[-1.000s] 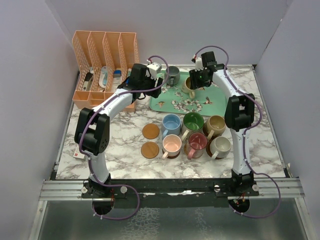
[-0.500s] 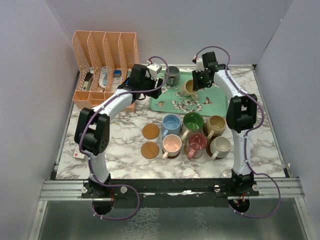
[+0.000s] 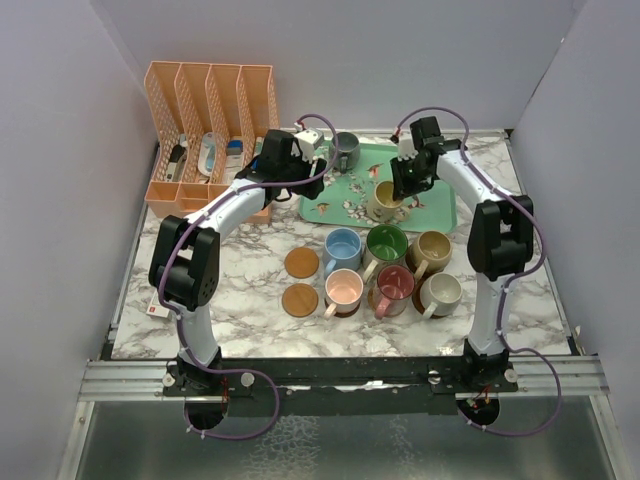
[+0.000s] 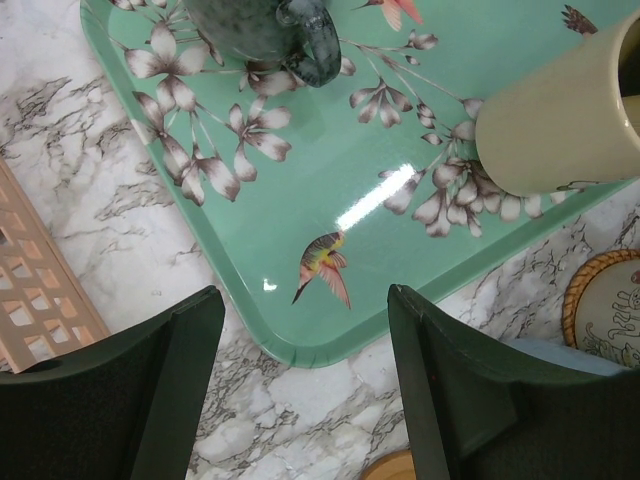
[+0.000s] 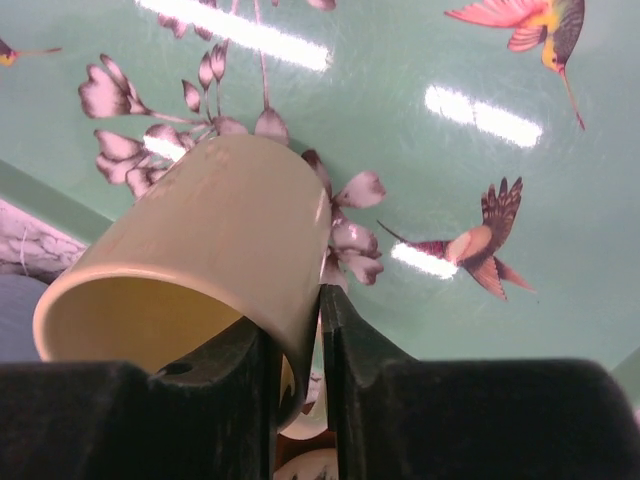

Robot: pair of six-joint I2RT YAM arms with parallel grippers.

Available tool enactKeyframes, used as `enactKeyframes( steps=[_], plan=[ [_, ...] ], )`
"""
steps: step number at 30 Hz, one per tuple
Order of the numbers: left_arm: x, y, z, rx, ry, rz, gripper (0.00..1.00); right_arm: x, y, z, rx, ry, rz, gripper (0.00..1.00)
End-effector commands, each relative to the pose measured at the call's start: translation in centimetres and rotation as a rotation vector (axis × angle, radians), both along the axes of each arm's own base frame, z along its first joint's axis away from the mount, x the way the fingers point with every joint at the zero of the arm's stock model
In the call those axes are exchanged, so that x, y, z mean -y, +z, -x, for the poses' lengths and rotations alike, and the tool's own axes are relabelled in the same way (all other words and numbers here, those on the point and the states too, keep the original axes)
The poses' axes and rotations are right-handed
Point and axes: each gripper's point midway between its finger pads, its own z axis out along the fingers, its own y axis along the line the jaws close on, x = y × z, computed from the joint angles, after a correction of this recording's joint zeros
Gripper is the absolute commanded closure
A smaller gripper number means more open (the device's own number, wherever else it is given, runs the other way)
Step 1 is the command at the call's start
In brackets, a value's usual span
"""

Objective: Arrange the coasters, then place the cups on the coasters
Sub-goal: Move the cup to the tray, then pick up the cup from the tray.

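Right tool point(image 5: 298, 345) is clenched on the rim of the yellow cup point(image 5: 215, 250), one finger inside and one outside. The cup is tilted over the teal tray point(image 5: 450, 200). Left tool point(image 4: 303, 340) is released and empty above a tray corner. The grey cup point(image 4: 260, 30) stands on the tray. Two coasters point(image 3: 301, 263) lie bare on the tabletop point(image 3: 230, 290).

Tray point(image 4: 330, 170): smooth, high gloss, lamp glare on it.
Yellow mug point(image 5: 230, 220): smooth ceramic, soft sheen.
Grey mug point(image 4: 250, 25): speckled glaze, glossy.
Table point(image 4: 90, 200): marble-patterned, smooth.
Rack point(image 3: 210, 100): perforated orange plastic, matt.
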Motion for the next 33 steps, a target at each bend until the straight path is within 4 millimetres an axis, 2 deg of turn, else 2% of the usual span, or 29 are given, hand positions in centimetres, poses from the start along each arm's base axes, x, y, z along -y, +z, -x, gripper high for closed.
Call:
enactKeyframes(
  steps=[1,9,15,20,28,33],
  plan=[
    [0.4,2.5,0.4,0.04,-0.023,0.047,0.3,0.5,3.7,-0.5,0.104,-0.028,0.0,0.77],
    [0.4,2.9,0.6,0.044,-0.026,0.053,0.3,1.8,4.1,-1.2,0.139,-0.053,0.066,0.64],
    [0.3,3.2,0.7,0.056,-0.027,0.049,0.3,2.8,5.0,-1.6,0.167,-0.05,0.105,0.62],
    [0.4,3.1,0.6,0.06,-0.031,0.048,0.3,1.3,6.2,-1.7,0.219,0.143,0.078,0.59],
    [0.4,2.9,0.5,0.063,-0.043,0.041,0.3,1.3,5.6,-2.9,0.286,0.38,0.167,0.54],
    [0.1,3.1,0.5,0.083,-0.033,0.029,0.3,0.2,5.4,-3.8,0.289,0.468,0.14,0.53]
  ],
)
